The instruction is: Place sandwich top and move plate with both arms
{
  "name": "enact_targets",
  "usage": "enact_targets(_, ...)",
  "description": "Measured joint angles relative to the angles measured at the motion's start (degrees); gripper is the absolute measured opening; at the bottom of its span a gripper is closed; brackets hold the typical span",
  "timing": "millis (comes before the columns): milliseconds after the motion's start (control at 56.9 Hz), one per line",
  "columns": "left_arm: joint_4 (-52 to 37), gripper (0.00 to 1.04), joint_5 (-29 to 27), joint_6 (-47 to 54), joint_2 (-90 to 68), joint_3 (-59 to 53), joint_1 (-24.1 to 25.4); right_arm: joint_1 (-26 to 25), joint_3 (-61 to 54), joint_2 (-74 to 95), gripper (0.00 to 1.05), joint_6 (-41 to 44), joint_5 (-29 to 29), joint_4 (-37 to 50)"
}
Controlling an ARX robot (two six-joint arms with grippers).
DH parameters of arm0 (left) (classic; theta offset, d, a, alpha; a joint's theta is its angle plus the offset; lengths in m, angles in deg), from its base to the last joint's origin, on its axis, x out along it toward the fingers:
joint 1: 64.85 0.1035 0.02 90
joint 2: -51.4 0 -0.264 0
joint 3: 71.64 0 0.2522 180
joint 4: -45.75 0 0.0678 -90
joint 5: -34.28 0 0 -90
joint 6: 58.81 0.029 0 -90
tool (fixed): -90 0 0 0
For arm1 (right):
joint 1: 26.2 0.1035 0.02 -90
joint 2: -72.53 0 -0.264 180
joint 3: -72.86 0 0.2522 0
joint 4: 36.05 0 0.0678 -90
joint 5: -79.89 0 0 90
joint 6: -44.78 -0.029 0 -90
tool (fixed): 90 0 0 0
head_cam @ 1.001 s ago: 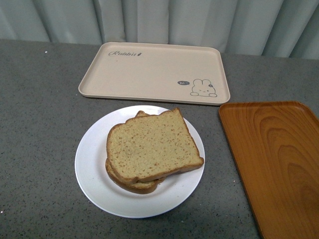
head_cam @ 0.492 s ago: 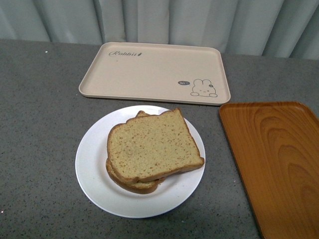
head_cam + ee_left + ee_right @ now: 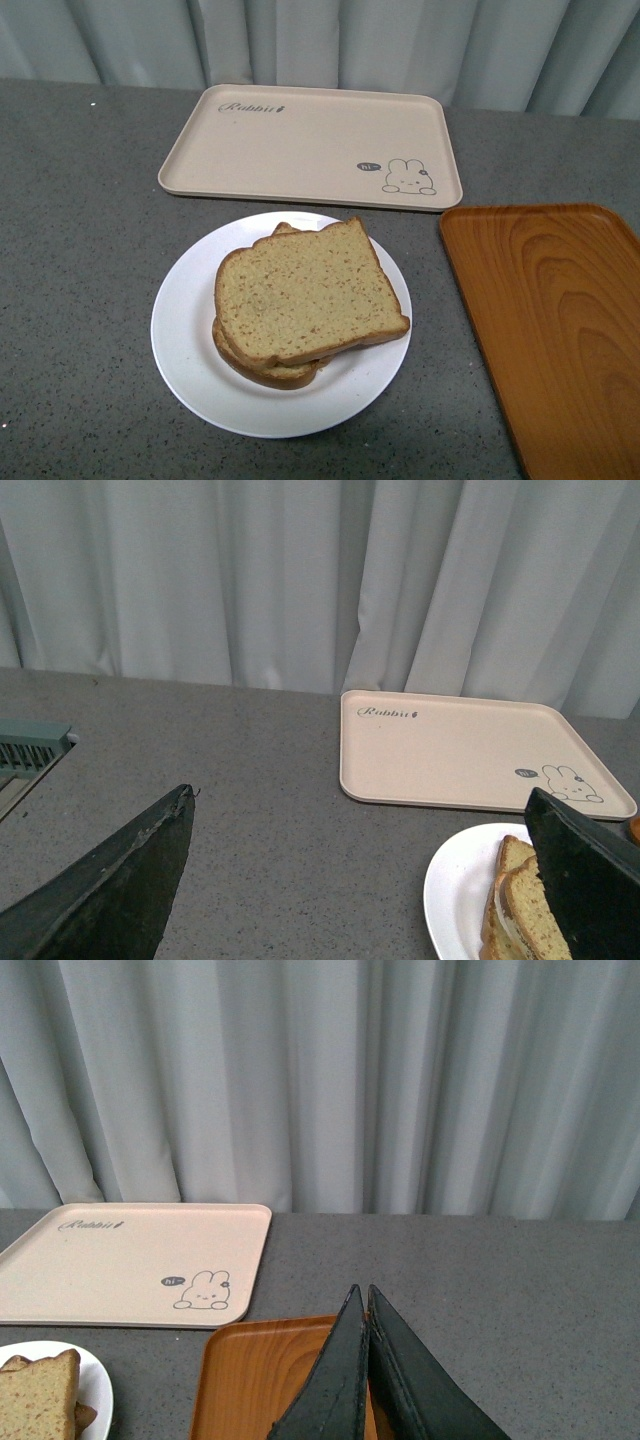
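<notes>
The sandwich top [image 3: 305, 292], a squarish tan speckled slice with brown crust, lies flat on a rounder slice on the white plate [image 3: 185, 340] in the middle of the table. No arm shows in the front view. In the left wrist view my left gripper [image 3: 360, 805] is open and empty, its fingers [image 3: 120, 880] spread wide, and the plate [image 3: 455, 895] with the sandwich top [image 3: 530, 915] lies by its far finger. In the right wrist view my right gripper [image 3: 362, 1292] is shut on nothing, above the orange tray; the sandwich top [image 3: 35, 1400] sits at the picture's edge.
A beige rabbit-print tray [image 3: 310, 145] lies behind the plate. An orange wood-grain tray [image 3: 555, 320] lies to the plate's right. Grey-white curtains hang along the table's back edge. A pale green slatted object [image 3: 30, 748] sits at the table's far left in the left wrist view.
</notes>
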Motion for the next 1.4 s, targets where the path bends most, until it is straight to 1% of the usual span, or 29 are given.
enact_targets(193, 0.0, 0.98, 0.0, 0.0, 0.0, 0.0, 0.0, 0.0, 0.0, -2.5, 0.01, 0.0, 0.0, -2.5)
enact_targets(299, 0.0, 0.98, 0.0, 0.0, 0.0, 0.0, 0.0, 0.0, 0.1, -10.5, 0.01, 0.0, 0.0, -12.1)
enact_targets(544, 0.0, 0.98, 0.0, 0.0, 0.0, 0.0, 0.0, 0.0, 0.1, -12.2, 0.01, 0.0, 0.0, -12.5)
enact_targets(579, 2.1, 0.98, -1.9, -1.7, -1.0, 0.7, -0.5, 0.0, 0.1, -12.2, 0.01, 0.0, 0.0, -12.5)
enact_targets(615, 7.9, 0.98, -4.2, -5.1, -4.5, 2.9, -0.3, 0.0, 0.1, -12.2, 0.01, 0.0, 0.0, -12.6)
enact_targets(650, 11.0, 0.98, -3.4, -8.6, -10.0, 4.8, 1.2, 0.0, 0.1, -12.2, 0.01, 0.0, 0.0, -12.6)
enact_targets(702, 9.4, 0.98, -1.0, -13.1, -17.1, 5.9, 3.7, 0.0, 0.1, -12.2, 0.01, 0.1, 0.1, -12.6)
enact_targets(738, 7.0, 0.98, -0.1, -14.5, -21.5, 6.6, 4.9, 0.0, 0.1, -12.2, 0.06, 0.1, 0.0, -12.6)
enact_targets(773, 3.0, 0.98, 1.4, -16.8, -27.5, 7.5, 6.4, 0.0, 0.1, -12.2, 0.13, 0.1, 0.0, -12.6)
enact_targets(790, 0.9, 0.98, 2.4, -17.6, -30.5, 8.0, 6.9, 0.0, 0.1, -12.2, 0.14, 0.1, 0.0, -12.6)
enact_targets(808, -0.1, 0.98, 3.0, -17.8, -32.0, 8.3, 7.2, 0.0, 0.1, -12.2, 0.18, 0.1, 0.0, -12.6)
enact_targets(878, -7.8, 0.98, 8.3, -20.6, -46.0, 11.5, 9.0, 0.0, 0.1, -12.2, 0.34, 0.1, 0.0, -12.6)
enact_targets(948, -11.8, 0.98, 11.3, -21.8, -56.4, 14.1, 10.0, 0.0, 0.1, -12.2, 0.46, 0.1, 0.0, -12.6)
enact_targets(966, -12.8, 0.98, 11.8, -22.0, -59.3, 14.7, 10.1, 0.0, 0.1, -12.2, 0.48, 0.1, 0.0, -12.6)
enact_targets(1018, -15.3, 0.98, 12.8, -23.0, -66.1, 16.2, 10.1, 0.0, 0.1, -12.2, 0.59, 0.1, 0.0, -12.6)
enact_targets(1054, -16.6, 0.98, 12.9, -23.9, -69.9, 17.1, 9.9, 0.0, 0.1, -12.2, 0.64, 0.1, 0.0, -12.6)
enact_targets(1159, -20.4, 0.98, 14.0, -26.5, -81.1, 20.0, 7.5, 0.0, 0.1, -12.2, 0.82, 0.1, 0.0, -12.6)
enact_targets(1247, -23.0, 0.98, 16.3, -29.5, -87.9, 22.0, 5.5, 0.0, 0.1, -12.2, 0.96, 0.1, 0.0, -12.6)
enact_targets(1282, -23.5, 0.98, 16.6, -30.9, -89.8, 22.7, 4.9, 0.0, 0.1, -12.2, 0.98, 0.0, 0.0, -12.6)
enact_targets(1352, -23.9, 0.98, 17.1, -33.5, -92.9, 24.1, 3.6, 0.0, 0.1, -12.2, 0.95, 0.1, 0.0, -12.6)
enact_targets(1405, -23.5, 0.98, 17.9, -35.5, -94.1, 24.8, 2.5, 0.0, 0.1, -12.2, 0.96, 0.1, 0.0, -12.6)
